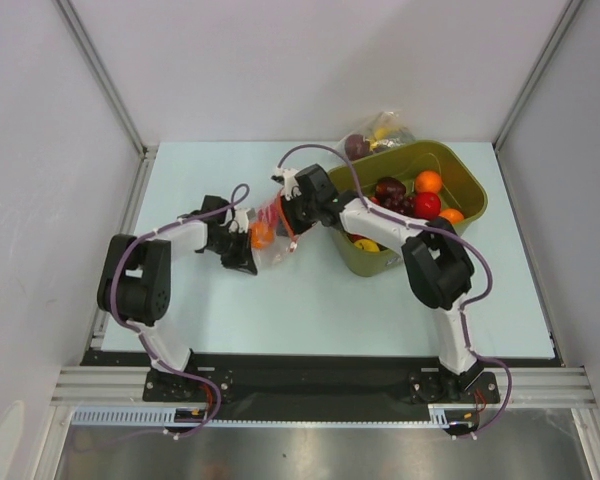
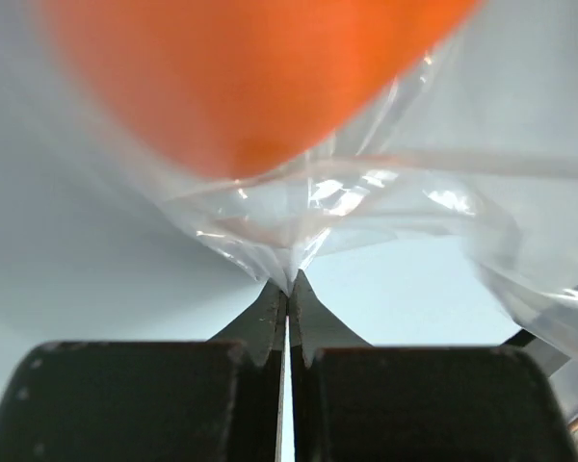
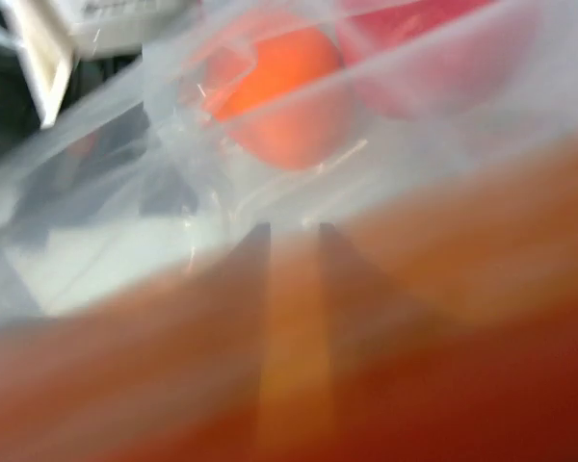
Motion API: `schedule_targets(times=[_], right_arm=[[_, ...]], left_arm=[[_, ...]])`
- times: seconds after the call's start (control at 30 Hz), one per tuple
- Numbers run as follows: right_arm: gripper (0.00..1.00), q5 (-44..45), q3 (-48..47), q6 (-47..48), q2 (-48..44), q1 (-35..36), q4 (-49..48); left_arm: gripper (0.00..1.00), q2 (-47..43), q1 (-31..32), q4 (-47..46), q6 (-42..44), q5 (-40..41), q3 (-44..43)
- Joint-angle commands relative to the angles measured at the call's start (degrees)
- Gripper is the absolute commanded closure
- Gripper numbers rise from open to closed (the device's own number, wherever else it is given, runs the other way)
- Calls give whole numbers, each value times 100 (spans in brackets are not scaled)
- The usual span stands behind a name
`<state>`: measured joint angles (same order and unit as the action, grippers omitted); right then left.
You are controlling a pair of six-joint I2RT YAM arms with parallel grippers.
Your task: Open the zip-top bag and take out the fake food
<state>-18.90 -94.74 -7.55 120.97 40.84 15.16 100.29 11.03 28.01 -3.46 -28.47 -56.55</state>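
Observation:
The zip-top bag (image 1: pixel 272 238) is a crinkly clear bag between my two grippers, its red-orange strip (image 1: pixel 277 214) on the right gripper's side. An orange fruit (image 1: pixel 262 236) sits inside it. My left gripper (image 1: pixel 244 240) is shut on a fold of the bag's plastic (image 2: pixel 289 279), with the orange fruit (image 2: pixel 250 77) close above the fingertips. My right gripper (image 1: pixel 294 208) is part open at the bag's mouth; in its wrist view the blurred red-orange strip (image 3: pixel 385 318) covers the fingers (image 3: pixel 255 255), and an orange fruit (image 3: pixel 284 91) and a red one (image 3: pixel 433 67) show through the plastic.
An olive-green bin (image 1: pixel 365 262) stands right of the bag, holding an orange fruit (image 1: pixel 428 181), a red apple (image 1: pixel 426 204), a dark maroon fruit (image 1: pixel 388 188) and a yellow lemon (image 1: pixel 366 245). Another clear bag of fruit shapes (image 1: pixel 380 133) lies behind the bin.

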Motion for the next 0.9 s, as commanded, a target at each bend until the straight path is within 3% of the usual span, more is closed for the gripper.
schedule_targets(times=[0.0,0.3,0.6,0.7,0.73,0.77,0.87], right_arm=[[68,114,148,-97,-749,-94,-145],[62,132,35,-80,-680,-111,-57],[53,88,-18,-124,-416,-173,-48],[52,79,-1,-133,-390,-182,13],[53,70,25,-115,-398,-182,22],[53,70,43,-115,-425,-182,40],[52,88,131,-97,-486,-190,40]], left_arm=[[100,-326,-285,-94,100,61,66],[100,-493,-373,-199,127,-913,153],[98,-914,-197,-147,197,-942,294],[57,-1160,-197,46,206,-652,207],[37,-1222,-197,90,188,-582,171],[24,-1283,-206,204,188,-433,136],[19,-1512,-311,337,101,-64,22]])
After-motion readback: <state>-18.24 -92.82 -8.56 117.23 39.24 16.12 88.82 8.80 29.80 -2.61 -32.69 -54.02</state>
